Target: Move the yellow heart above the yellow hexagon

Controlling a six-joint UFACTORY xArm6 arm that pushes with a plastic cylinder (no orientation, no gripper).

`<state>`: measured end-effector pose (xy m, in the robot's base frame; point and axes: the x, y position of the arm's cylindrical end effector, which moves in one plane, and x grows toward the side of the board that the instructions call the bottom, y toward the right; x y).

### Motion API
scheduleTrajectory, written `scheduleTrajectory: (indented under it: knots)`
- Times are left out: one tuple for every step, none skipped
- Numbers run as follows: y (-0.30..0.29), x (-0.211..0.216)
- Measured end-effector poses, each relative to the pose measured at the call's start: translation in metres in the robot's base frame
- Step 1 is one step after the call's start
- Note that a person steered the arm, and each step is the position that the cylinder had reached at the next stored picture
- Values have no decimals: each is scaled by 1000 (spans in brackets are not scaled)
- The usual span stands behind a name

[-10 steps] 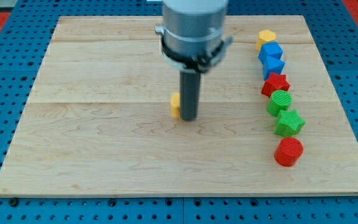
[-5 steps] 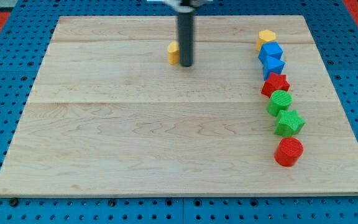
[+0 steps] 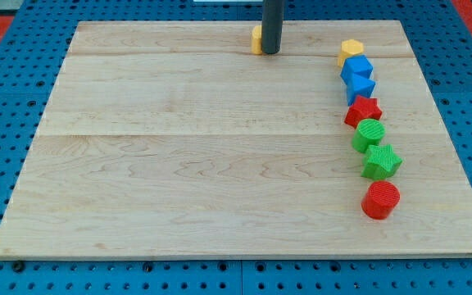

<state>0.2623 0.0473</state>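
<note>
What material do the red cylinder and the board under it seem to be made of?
The red cylinder looks like matte plastic, probably 3D-printed: fine ridges run across its top. The board looks like pale wood with a smooth finish: grain lines and seams between planks show. Neither material can be confirmed from the view alone.
</note>
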Motion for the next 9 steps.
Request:
scheduleTrajectory:
  knots:
    - [-47,9]
    - [-71,-6]
    - [-56,-13]
    - [-49,-24]
    - [-11,-36]
    - [33,-27]
    - [69,-25]
    - [93,-25]
    - [97,-25]
